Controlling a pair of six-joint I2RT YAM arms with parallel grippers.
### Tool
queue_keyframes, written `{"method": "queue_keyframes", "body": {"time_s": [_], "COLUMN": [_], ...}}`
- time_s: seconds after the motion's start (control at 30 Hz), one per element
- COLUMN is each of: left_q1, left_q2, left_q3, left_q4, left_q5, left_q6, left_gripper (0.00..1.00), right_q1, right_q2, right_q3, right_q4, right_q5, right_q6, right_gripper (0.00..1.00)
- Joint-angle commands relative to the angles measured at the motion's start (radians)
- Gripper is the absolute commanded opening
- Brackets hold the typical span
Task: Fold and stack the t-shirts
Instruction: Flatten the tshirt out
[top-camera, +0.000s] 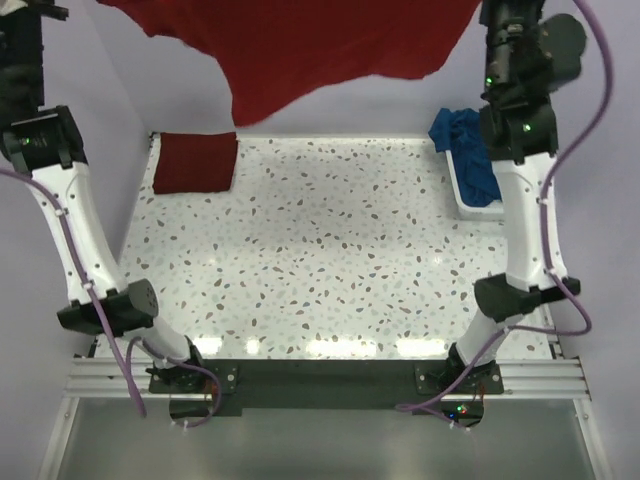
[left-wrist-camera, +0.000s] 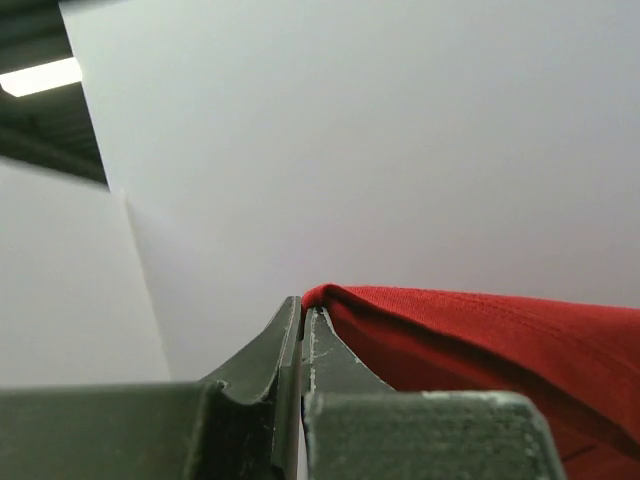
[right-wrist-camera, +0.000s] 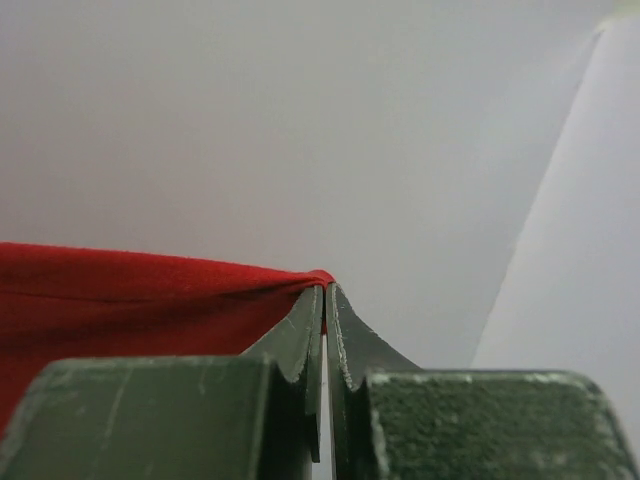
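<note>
A bright red t-shirt (top-camera: 300, 50) hangs spread in the air above the far edge of the table, its lower edge drooping at left of centre. My left gripper (left-wrist-camera: 302, 305) is shut on one corner of this red cloth (left-wrist-camera: 480, 330). My right gripper (right-wrist-camera: 325, 290) is shut on the opposite corner of the same cloth (right-wrist-camera: 120, 290). Both gripper tips lie beyond the top of the top view. A maroon t-shirt (top-camera: 195, 161) lies folded flat at the table's far left. A blue t-shirt (top-camera: 468, 150) is bunched in the basket at the far right.
The white basket (top-camera: 470, 205) stands at the table's far right edge, partly behind the right arm (top-camera: 525, 210). The left arm (top-camera: 75, 220) rises along the left edge. The speckled tabletop (top-camera: 330, 260) lies between them.
</note>
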Motion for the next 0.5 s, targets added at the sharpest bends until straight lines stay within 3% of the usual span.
{"method": "queue_keyframes", "body": {"time_s": [0.0,0.1,0.13,0.2,0.33,0.4,0.43,0.47], "left_q1": [0.013,0.013,0.015,0.015,0.015,0.012,0.012,0.012], "left_q2": [-0.106,-0.261,-0.31,-0.452,-0.672,-0.789,-0.818,-0.841], "left_q3": [-0.148,-0.48,-0.691,-0.884,-1.319,-1.426,-1.522,-1.558], "left_q4": [0.241,0.278,0.296,0.286,-0.035,-0.217,-0.293,-0.481], "left_q5": [0.032,0.162,0.231,0.274,0.509,0.573,0.58,0.587], "left_q6": [0.007,0.084,0.163,0.255,0.63,0.906,0.975,1.08], "left_gripper": [0.0,0.0,0.0,0.0,0.0,0.0,0.0,0.0], "right_q1": [-0.011,-0.039,-0.045,-0.052,-0.052,-0.053,-0.052,-0.052], "right_q2": [-0.09,-0.194,-0.263,-0.326,-0.458,-0.524,-0.546,-0.576], "right_q3": [-0.173,-0.482,-0.566,-0.77,-1.048,-1.206,-1.263,-1.368], "right_q4": [0.164,0.176,0.185,0.135,-0.046,-0.162,-0.192,-0.23], "right_q5": [-0.057,-0.196,-0.234,-0.365,-0.558,-0.624,-0.635,-0.641], "right_q6": [-0.073,-0.087,-0.09,-0.133,-0.261,-0.349,-0.378,-0.406], "right_gripper": [0.0,0.0,0.0,0.0,0.0,0.0,0.0,0.0]}}
